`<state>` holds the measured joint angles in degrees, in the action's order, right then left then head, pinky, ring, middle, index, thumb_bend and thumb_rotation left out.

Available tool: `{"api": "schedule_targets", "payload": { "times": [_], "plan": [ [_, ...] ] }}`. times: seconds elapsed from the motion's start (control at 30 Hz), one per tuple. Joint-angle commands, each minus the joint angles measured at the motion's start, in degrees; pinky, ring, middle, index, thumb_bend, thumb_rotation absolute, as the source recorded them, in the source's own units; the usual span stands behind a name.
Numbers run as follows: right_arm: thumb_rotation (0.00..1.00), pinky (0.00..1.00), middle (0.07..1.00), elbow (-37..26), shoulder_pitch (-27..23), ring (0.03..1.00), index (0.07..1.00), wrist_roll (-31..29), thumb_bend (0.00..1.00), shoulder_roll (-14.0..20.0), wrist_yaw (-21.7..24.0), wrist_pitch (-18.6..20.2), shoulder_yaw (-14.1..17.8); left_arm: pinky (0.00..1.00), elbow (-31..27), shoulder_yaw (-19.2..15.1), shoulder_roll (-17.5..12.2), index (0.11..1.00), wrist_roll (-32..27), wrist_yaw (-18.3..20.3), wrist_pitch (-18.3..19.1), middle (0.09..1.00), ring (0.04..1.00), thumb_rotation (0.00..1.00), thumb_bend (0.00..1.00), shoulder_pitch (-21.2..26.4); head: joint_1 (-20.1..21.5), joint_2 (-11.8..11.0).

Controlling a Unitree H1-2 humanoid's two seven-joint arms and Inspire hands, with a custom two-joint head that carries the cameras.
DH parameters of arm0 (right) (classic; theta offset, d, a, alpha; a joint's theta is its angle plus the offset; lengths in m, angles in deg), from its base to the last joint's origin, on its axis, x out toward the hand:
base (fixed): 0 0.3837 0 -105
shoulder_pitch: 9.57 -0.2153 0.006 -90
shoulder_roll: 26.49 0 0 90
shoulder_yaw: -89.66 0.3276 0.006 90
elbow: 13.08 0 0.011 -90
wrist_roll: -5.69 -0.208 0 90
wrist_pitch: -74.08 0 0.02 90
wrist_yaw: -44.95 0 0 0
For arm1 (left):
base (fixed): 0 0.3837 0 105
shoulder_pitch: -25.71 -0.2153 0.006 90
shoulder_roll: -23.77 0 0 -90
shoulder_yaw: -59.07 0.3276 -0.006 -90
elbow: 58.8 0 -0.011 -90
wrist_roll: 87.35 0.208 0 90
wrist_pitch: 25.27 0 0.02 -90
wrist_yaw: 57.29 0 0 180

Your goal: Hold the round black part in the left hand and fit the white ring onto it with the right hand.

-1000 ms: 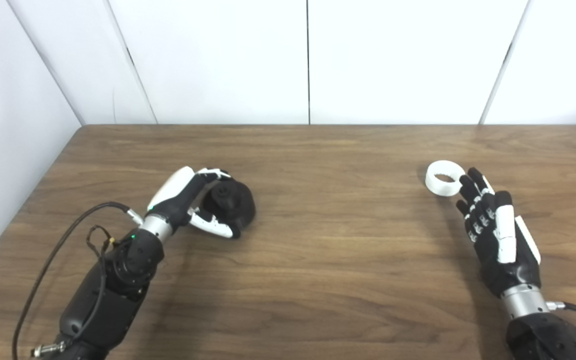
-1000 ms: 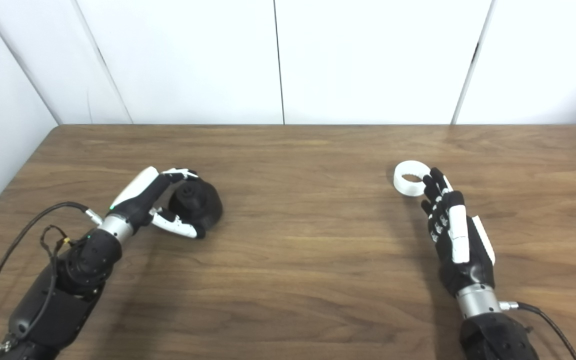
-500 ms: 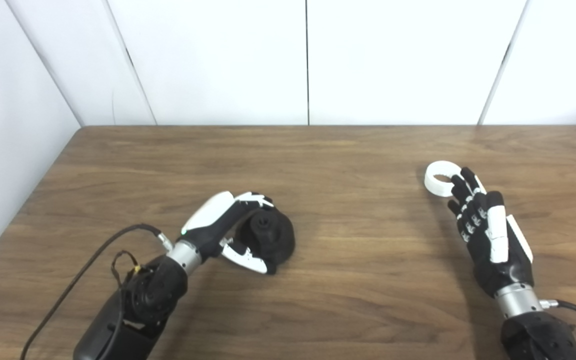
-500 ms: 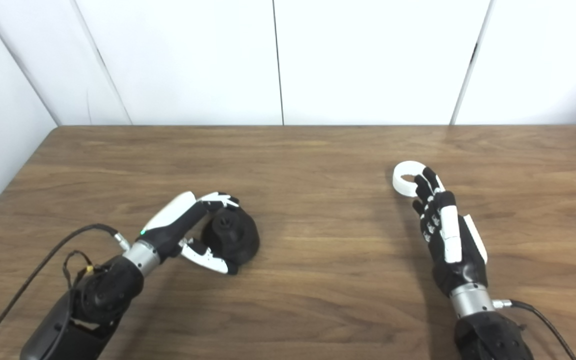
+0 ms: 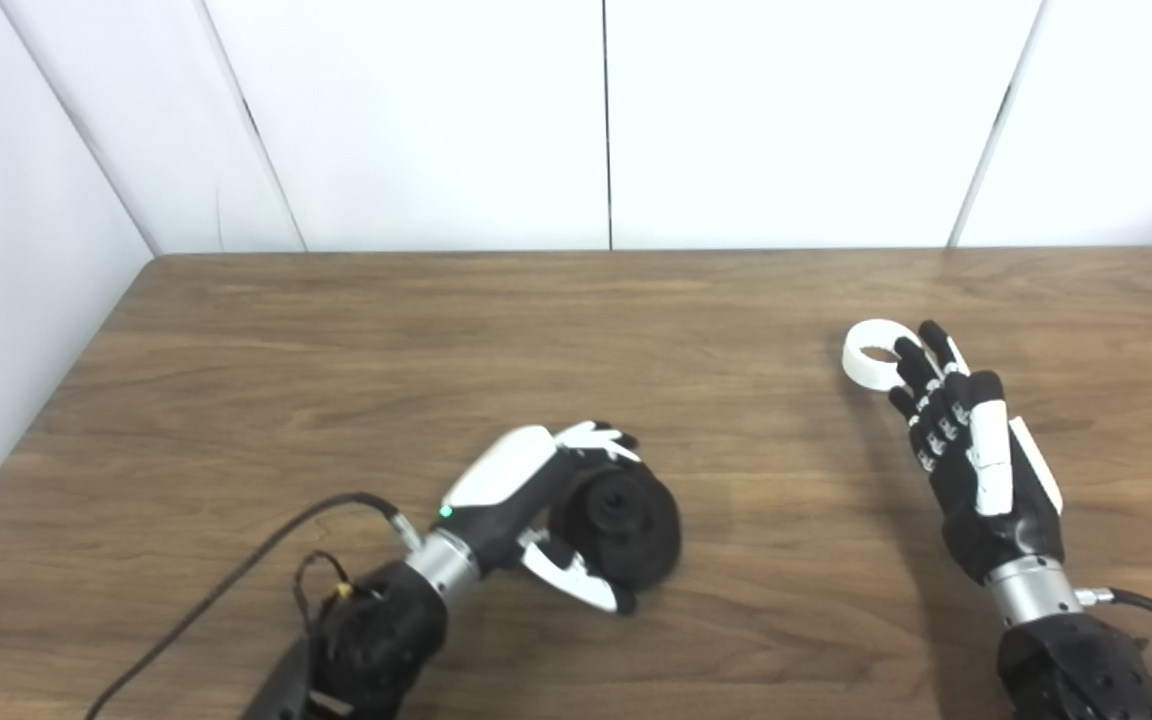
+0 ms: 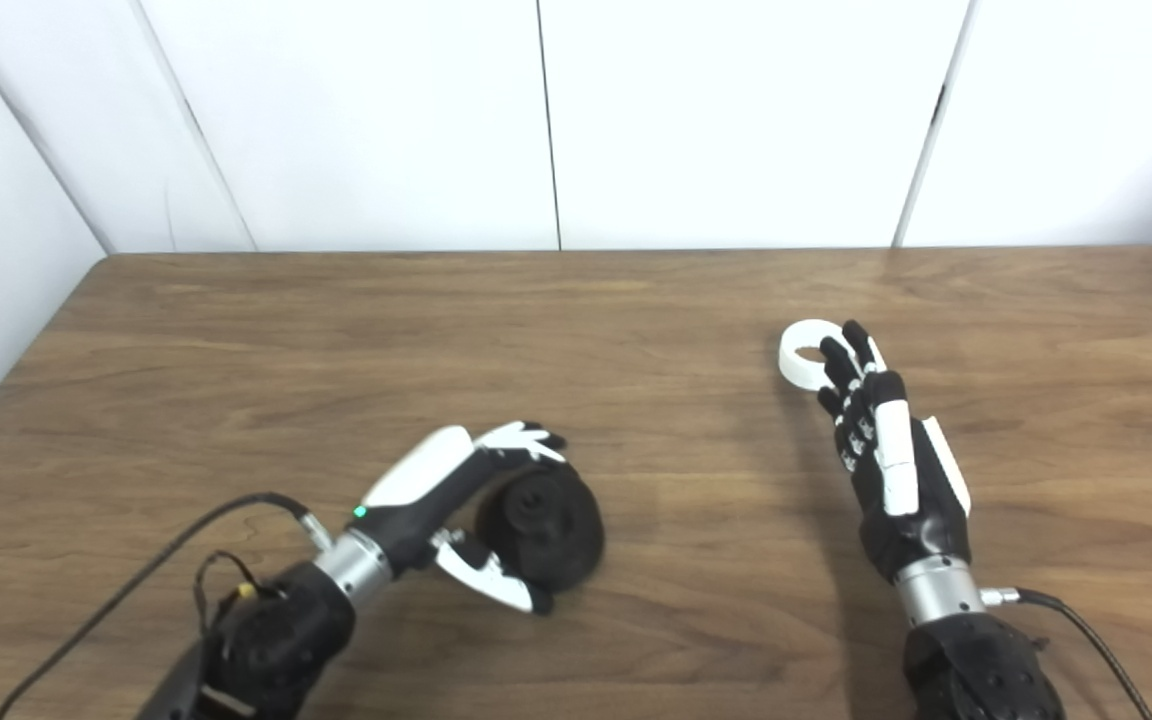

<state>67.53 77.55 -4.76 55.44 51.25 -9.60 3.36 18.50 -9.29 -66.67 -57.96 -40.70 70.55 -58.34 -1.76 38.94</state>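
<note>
Left hand clasped around round black plastic part, fingers over the far side, thumb under the near edge, low over brown wooden table near its front middle. Right hand with fingers extended, tips overlapping the white plastic ring; grasp unclear. Ring well apart from black part, on the table's right side.

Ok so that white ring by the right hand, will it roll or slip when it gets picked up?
The white ring lies flat on the table, so it probably won't roll unless tipped on edge. It looks like stiff, smooth plastic, likely light, so the right hand fingers at its rim could push it sliding instead of gripping it.
</note>
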Motion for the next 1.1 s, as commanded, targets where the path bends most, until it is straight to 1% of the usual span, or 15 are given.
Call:
{"api": "schedule_targets", "payload": {
  "times": [0.0,0.13,0.33,0.37,0.43,0.5,0.53,0.6,0.67,0.73,0.83,0.9,0.97,1.0,1.07],
  "plan": [
    [1.0,1.0,0.956,-2.24,-1.89,1.0,0.993,-0.01,0.67,-0.21,-0.34,-0.62,0.19,0.9,-1.44,0.41,-0.26,0.587,0.83,-0.04,-1.57,0.89,0.964,0.2,0.86,0.23,0.21,0.17],
    [1.0,1.0,0.953,-2.45,-1.97,1.0,0.989,0.03,0.67,-0.3,-0.52,-0.37,0.24,0.94,-1.83,1.0,0.34,0.589,0.69,0.5,-1.85,0.893,0.971,0.19,0.85,-0.17,0.73,0.31],
    [1.0,1.0,0.956,-3.42,-2.74,1.0,0.988,0.42,0.66,0.69,-0.62,0.0,0.65,0.94,-1.69,1.18,0.61,0.598,1.18,0.7,-2.04,0.901,0.976,0.2,0.84,-0.36,1.38,0.8],
    [1.0,1.0,0.952,-3.71,-3.12,0.997,0.982,0.91,0.66,0.93,-0.95,0.06,0.88,0.94,-1.77,1.11,0.67,0.598,1.1,0.81,-1.94,0.901,0.976,0.2,0.84,-0.37,1.61,0.96],
    [1.0,0.96,0.922,-4.44,-4.54,0.96,0.939,2.43,0.66,1.29,-2.3,0.66,1.74,0.93,-1.79,1.1,0.76,0.597,1.16,1.03,-1.78,0.902,0.976,0.19,0.85,-0.36,1.73,0.99],
    [0.94,0.9,0.897,-4.89,-6.1,0.919,0.891,3.28,0.61,1.75,-3.01,0.96,2.37,0.94,-1.59,1.15,0.72,0.598,1.11,1.24,-1.84,0.904,0.978,0.19,0.85,-0.27,1.73,0.99],
    [0.92,0.89,0.892,-5.41,-7.31,0.912,0.883,3.41,0.6,2.27,-3.16,1.53,2.8,0.94,-1.54,1.16,0.74,0.598,1.06,1.42,-1.67,0.905,0.978,0.19,0.85,-0.2,1.89,1.29],
    [0.86,0.86,0.88,-6.11,-8.77,0.894,0.864,3.54,0.59,2.92,-3.27,2.39,3.34,0.94,-1.53,1.17,0.78,0.601,1.05,1.64,-1.45,0.905,0.979,0.19,0.85,-0.1,1.95,1.41],
    [0.81,0.84,0.872,-6.52,-10.9,0.883,0.855,6.19,0.58,4.9,-3.36,2.42,3.09,0.92,-1.44,1.17,0.69,0.6,1.02,1.78,-1.63,0.904,0.979,0.19,0.85,0.08,1.95,1.41],
    [0.72,0.83,0.861,-6.74,-12.84,0.878,0.845,9.25,0.57,6.67,-3.52,2.99,2.58,0.93,-1.29,1.14,0.67,0.599,1.02,1.87,-1.67,0.903,0.979,0.19,0.85,0.24,2.31,1.53],
    [0.59,0.83,0.852,-5.9,-15.67,0.873,0.807,18.55,0.63,10.25,-4.59,3.06,0.38,0.93,-1.15,1.1,0.57,0.6,1.22,2.11,-1.73,0.905,0.982,0.19,0.85,0.43,2.47,1.48],
    [0.51,0.84,0.852,-4.52,-17.38,0.876,0.791,21.75,0.67,11.73,-4.92,2.28,-0.43,0.93,-1.16,1.05,0.48,0.6,1.39,2.27,-1.78,0.905,0.982,0.19,0.85,0.44,2.47,1.48],
    [0.43,0.87,0.848,-2.98,-18.87,0.881,0.775,23.94,0.73,12.82,-4.99,1.74,-0.97,0.92,-1.14,0.99,0.41,0.601,1.53,2.37,-1.82,0.905,0.981,0.19,0.85,0.42,2.47,1.48],
    [0.42,0.88,0.851,-1.45,-19.89,0.887,0.771,25.62,0.76,13.85,-4.84,1.48,-1.55,0.92,-0.88,0.99,0.38,0.601,1.58,2.32,-1.96,0.906,0.981,0.19,0.85,0.41,3.81,0.8],
    [0.43,0.89,0.865,1.34,-21.47,0.903,0.759,28.56,0.83,15.64,-4.63,0.67,-2.65,0.92,-0.32,0.96,0.48,0.602,1.45,2.12,-2.31,0.906,0.981,0.19,0.85,0.36,4.22,0.48]
  ]
}}
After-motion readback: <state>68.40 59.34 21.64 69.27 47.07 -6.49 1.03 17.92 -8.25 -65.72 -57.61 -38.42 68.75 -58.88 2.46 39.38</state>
